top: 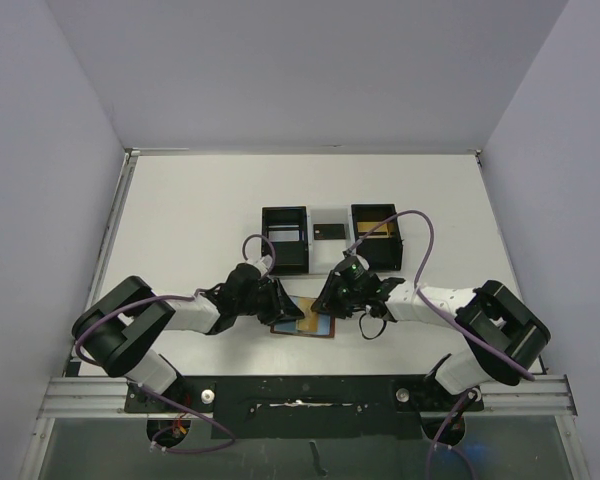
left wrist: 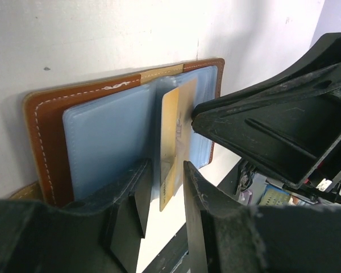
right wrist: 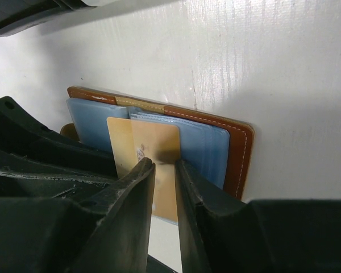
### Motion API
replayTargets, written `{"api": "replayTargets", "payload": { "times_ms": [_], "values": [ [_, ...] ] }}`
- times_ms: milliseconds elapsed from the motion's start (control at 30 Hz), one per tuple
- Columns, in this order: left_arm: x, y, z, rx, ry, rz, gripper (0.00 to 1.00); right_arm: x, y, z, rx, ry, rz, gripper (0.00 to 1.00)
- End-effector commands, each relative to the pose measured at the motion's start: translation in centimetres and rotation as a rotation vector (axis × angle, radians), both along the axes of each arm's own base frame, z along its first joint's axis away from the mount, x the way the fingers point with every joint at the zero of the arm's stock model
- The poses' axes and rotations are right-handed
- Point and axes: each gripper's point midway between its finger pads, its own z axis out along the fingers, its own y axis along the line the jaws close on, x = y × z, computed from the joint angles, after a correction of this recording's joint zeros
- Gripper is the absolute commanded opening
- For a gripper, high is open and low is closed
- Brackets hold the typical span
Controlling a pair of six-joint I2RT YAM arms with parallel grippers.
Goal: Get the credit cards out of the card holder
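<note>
A credit card (right wrist: 153, 139), gold-tan, has a small mark near its middle that is too small to read. It sticks half out of the middle of the card holder (left wrist: 45, 136), tilted up off the blue-grey pockets (left wrist: 102, 142), and its near end pokes past the holder's near edge.

The left gripper (left wrist: 166, 168) has its fingers drawn close, with the card's near end in the narrow gap between them. I cannot tell whether the pads actually bite on it. The right gripper (right wrist: 163, 165) is likewise almost closed, with only a thin slit between its fingers. Its tips are down at the face of the card, and in the left wrist view one tip touches the card's edge. I cannot tell whether it has hold of anything.

The left arm (top: 180, 315) reaches from its base at the near left in toward the centre, low over the table (top: 200, 220). The right arm (top: 440, 298) mirrors it, so the two grippers meet nose to nose over the holder. The holder lies open and flat just ahead of the bases, leather down and pockets up.

Farther back, a small gap away from the holder, stands a black-and-white tray (top: 284, 211) with three compartments. Its white middle one holds a small black card (top: 328, 230), and its right one holds a second credit card (top: 377, 228). The inside of the left one is too dark to make out.
</note>
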Motion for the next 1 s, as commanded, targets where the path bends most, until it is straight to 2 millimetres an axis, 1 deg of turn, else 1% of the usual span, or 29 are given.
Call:
{"api": "replayTargets", "payload": {
  "times_ms": [0,167,233,300,433,567,667,733,800,967],
  "values": [
    [0.9,-0.5,1.2,-0.052,-0.036,0.016,0.28,-1.9,-1.8,-2.3,-0.076,0.063,-0.004,0.24],
    [1.1,-0.7,1.7,-0.058,-0.048,0.008,0.28,-1.7,-2.1,-2.2,-0.097,0.061,-0.009,0.24],
    [1.1,-0.6,1.8,-0.05,-0.053,0.009,0.28,-1.4,-2.0,-1.8,-0.104,0.047,-0.003,0.24],
    [1.3,-0.5,2.0,-0.039,-0.063,0.008,0.28,-1.0,-2.0,-1.0,-0.113,0.019,0.009,0.24],
    [1.5,-0.5,2.3,-0.022,-0.076,0.002,0.28,0.2,-1.3,1.3,-0.094,-0.053,0.032,0.25],
    [1.6,-0.4,2.3,-0.019,-0.079,0.004,0.28,0.7,0.2,3.5,-0.021,-0.109,0.068,0.27],
    [1.5,-0.4,2.2,-0.017,-0.076,0.003,0.28,0.7,1.2,4.4,0.021,-0.133,0.098,0.29],
    [1.5,-0.4,2.2,-0.017,-0.076,-0.001,0.28,0.6,1.4,4.2,0.018,-0.124,0.1,0.3],
    [1.4,-0.5,2.1,-0.017,-0.074,-0.004,0.28,0.3,1.3,3.5,0.003,-0.104,0.093,0.3],
    [1.4,-0.4,2.3,-0.016,-0.078,-0.007,0.28,-1.0,-1.0,-0.3,-0.13,0.009,0.038,0.3]
  ]
}}
